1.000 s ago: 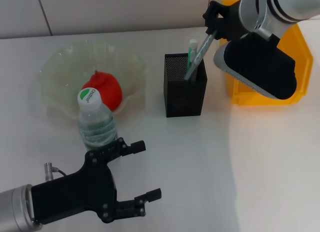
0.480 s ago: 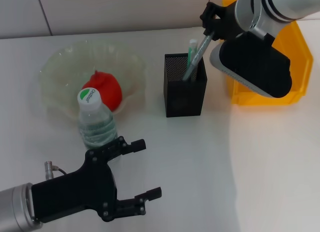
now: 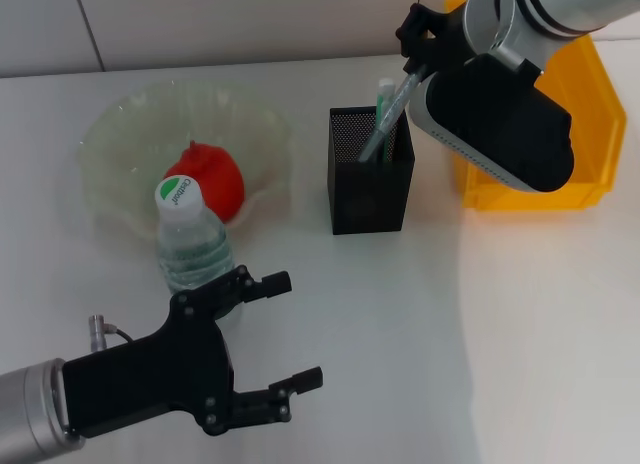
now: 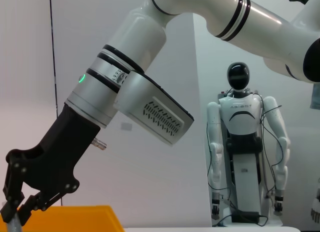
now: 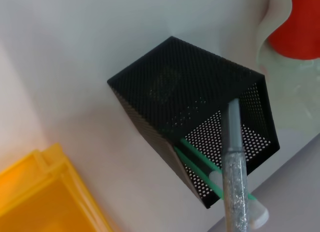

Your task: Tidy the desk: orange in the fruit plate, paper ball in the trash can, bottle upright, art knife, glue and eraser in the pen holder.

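Observation:
My right gripper (image 3: 414,56) is shut on the top of a slim grey translucent stick (image 3: 392,109); I cannot tell if it is the glue or the art knife. It leans with its lower end inside the black mesh pen holder (image 3: 370,189), beside a green item with a white cap (image 3: 385,92). The right wrist view shows the stick (image 5: 233,157) entering the holder (image 5: 190,92). The orange (image 3: 205,181) lies in the pale-green fruit plate (image 3: 120,134). The bottle (image 3: 190,242) stands upright in front of the plate. My left gripper (image 3: 268,332) is open and empty, just right of the bottle. Paper ball and eraser are out of view.
The orange-yellow trash can (image 3: 598,124) stands behind my right arm, to the right of the pen holder. It also shows in the left wrist view (image 4: 75,219) and the right wrist view (image 5: 45,192). A second robot (image 4: 242,142) stands far off.
My right gripper has shifted slightly left with the stick, which leans about as much as before in the pen holder. My left gripper has moved slightly.

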You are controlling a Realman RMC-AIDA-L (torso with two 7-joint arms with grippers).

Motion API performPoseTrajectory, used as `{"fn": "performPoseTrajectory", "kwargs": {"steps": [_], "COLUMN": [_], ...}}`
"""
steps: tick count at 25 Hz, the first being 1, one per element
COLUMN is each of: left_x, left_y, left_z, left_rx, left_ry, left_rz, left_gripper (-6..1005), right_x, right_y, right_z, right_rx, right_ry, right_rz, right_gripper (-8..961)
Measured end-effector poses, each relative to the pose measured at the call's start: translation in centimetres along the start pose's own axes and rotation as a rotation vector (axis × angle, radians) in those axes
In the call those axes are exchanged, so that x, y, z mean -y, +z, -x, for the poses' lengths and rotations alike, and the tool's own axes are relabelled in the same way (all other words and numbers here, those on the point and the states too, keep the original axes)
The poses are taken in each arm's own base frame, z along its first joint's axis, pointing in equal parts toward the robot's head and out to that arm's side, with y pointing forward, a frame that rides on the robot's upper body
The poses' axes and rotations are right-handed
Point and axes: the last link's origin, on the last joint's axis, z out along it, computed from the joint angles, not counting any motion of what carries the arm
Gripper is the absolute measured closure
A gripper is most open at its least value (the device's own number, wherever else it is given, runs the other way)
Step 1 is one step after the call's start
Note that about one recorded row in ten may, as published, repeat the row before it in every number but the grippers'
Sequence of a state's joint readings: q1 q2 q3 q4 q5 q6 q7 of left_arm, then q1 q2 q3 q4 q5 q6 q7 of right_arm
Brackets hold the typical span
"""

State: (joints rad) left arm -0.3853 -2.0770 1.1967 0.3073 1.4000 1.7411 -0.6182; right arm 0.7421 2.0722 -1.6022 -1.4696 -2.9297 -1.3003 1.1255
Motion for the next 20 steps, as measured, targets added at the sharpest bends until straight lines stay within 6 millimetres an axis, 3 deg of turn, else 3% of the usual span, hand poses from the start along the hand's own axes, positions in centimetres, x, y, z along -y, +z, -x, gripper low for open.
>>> {"fn": "performPoseTrajectory", "kwargs": {"steps": [20], "left_x": [0.36], "left_y": [0.09], "left_z": [-0.23], "left_rx": [0.000], "left_ry": [0.007], "left_rz": [0.007], "left_gripper": [139], "right_x": [0.11], "right_y": [-0.13], "right_z": [0.18], "right_rx": [0.010], "right_ry": [0.020], "right_rz": [0.031], "right_gripper": [697]}}
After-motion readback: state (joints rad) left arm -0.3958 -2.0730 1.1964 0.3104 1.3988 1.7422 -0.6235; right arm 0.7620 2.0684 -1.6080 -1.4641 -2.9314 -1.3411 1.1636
